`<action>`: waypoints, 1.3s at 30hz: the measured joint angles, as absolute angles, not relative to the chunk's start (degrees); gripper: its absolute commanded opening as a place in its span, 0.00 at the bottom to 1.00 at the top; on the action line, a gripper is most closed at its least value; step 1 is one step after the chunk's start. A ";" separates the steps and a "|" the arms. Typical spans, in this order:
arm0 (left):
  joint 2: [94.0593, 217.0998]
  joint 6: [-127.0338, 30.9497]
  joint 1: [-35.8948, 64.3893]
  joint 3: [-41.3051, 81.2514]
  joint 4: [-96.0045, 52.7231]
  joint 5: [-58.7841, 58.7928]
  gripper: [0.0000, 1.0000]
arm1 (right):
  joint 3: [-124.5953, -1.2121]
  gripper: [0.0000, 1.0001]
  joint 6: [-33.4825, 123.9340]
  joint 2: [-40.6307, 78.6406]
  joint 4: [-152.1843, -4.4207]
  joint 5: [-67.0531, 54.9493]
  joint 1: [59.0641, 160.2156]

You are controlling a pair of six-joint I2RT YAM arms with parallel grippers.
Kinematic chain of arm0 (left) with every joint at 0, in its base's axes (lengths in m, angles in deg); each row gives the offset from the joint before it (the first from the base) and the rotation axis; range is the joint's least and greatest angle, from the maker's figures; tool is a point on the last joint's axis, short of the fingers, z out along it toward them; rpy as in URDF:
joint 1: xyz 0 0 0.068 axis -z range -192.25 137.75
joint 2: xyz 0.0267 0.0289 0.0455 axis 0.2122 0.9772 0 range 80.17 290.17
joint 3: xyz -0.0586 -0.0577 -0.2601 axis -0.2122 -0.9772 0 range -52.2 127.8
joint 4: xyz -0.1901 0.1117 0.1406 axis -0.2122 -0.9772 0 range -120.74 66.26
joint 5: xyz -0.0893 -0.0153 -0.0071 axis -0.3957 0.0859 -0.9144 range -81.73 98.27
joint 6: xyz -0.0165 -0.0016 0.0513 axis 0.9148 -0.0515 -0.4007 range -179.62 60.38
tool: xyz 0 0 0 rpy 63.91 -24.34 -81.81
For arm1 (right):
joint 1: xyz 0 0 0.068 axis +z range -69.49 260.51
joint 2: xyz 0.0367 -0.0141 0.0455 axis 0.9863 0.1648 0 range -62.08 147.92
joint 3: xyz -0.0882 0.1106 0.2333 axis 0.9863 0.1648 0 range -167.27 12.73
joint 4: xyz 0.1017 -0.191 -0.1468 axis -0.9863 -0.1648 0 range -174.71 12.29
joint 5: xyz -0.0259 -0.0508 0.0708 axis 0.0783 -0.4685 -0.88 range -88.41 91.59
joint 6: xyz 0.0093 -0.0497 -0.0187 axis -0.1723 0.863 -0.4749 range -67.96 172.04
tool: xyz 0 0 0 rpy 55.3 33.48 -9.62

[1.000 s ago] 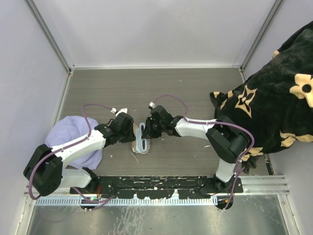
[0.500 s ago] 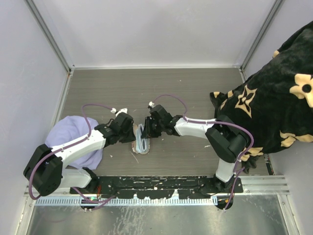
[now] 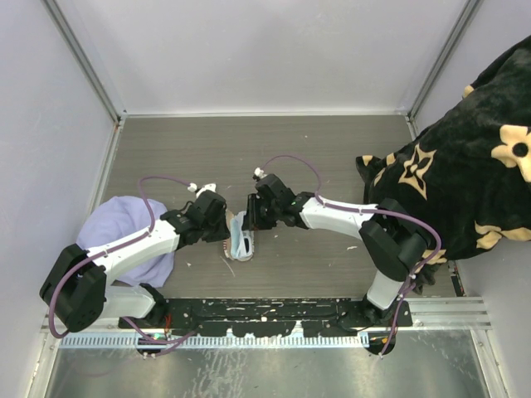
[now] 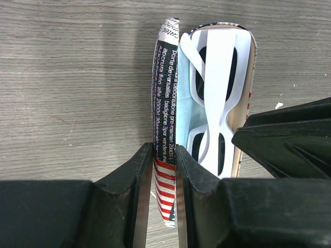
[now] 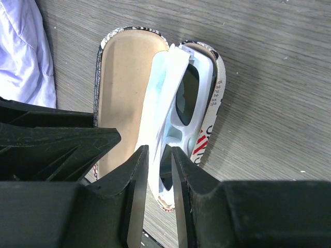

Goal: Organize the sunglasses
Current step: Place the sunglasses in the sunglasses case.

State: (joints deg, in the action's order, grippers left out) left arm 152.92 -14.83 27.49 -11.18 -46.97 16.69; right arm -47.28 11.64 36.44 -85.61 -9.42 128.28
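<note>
While the left fingers [image 4: 138,181] clamp the flag-patterned case [image 4: 165,77] by its raised side, the sunglasses [image 4: 220,77] lie lengthwise inside, toward the counter's [image 3: 332,149] near edge, one end between the right fingers [image 5: 135,181]; grip unclear.

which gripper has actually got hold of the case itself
The left gripper: it pinches the striped wall of the open case, while the right gripper only straddles the white sunglasses lying inside it.

Soft, even light from above fills my table [image 3: 332,149], bright without glare, with only faint shadows beneath my arms [image 3: 141,245]. In both wrist views my fingers [image 4: 129,199] loom black and slightly blurred at the bottom; the wood grain is sharp.
</note>
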 measured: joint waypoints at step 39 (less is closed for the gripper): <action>154.56 -14.21 27.74 -9.08 -48.45 16.82 0.31 | -44.52 0.27 15.40 28.23 -90.13 1.86 128.26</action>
State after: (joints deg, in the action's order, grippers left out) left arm 154.56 -14.21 27.74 -9.08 -48.45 16.82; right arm -44.52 15.40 28.23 -90.13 1.86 128.26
